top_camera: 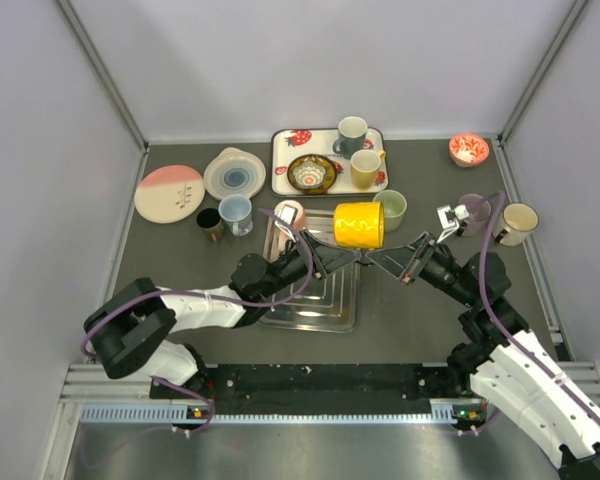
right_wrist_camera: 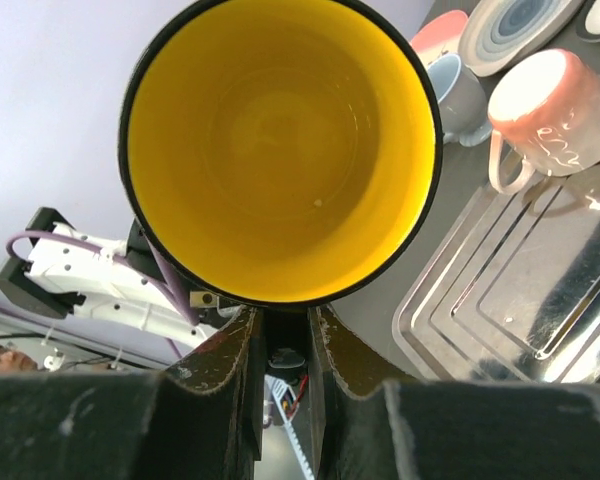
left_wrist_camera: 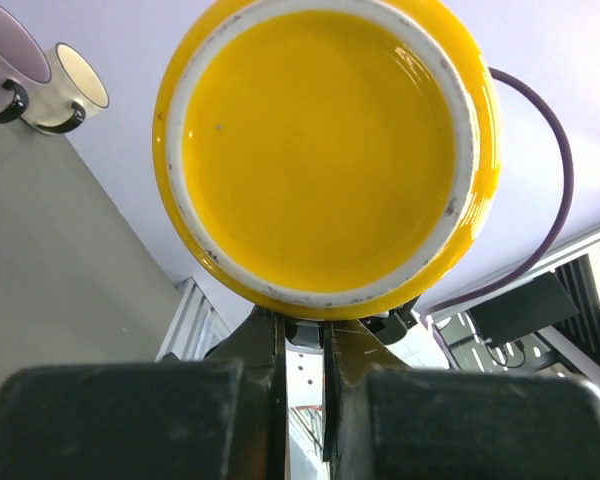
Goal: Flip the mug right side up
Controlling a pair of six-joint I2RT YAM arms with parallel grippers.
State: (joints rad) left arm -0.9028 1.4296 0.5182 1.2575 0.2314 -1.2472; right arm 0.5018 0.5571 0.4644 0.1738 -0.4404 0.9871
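Note:
The yellow mug (top_camera: 358, 224) hangs on its side in the air above the metal tray (top_camera: 315, 300), mouth toward the right. My left gripper (top_camera: 342, 257) comes in from the left under its base end, and my right gripper (top_camera: 380, 258) from the right under its mouth end. The left wrist view faces the mug's white-ringed bottom (left_wrist_camera: 325, 150), with the left gripper (left_wrist_camera: 303, 322) shut at the lower edge. Looking into the mug's mouth (right_wrist_camera: 280, 150), the right wrist view has the right gripper (right_wrist_camera: 285, 318) shut on a dark part under the black rim. The handle itself is hidden.
A pink mug (top_camera: 289, 215) sits at the metal tray's far end. Behind are a strawberry-print tray (top_camera: 280, 180) with cups, two plates (top_camera: 169, 192), a blue mug (top_camera: 236, 212) and a green cup (top_camera: 390, 208). A purple mug (top_camera: 474, 210), cream mug (top_camera: 518, 222) and red bowl (top_camera: 469, 150) stand right.

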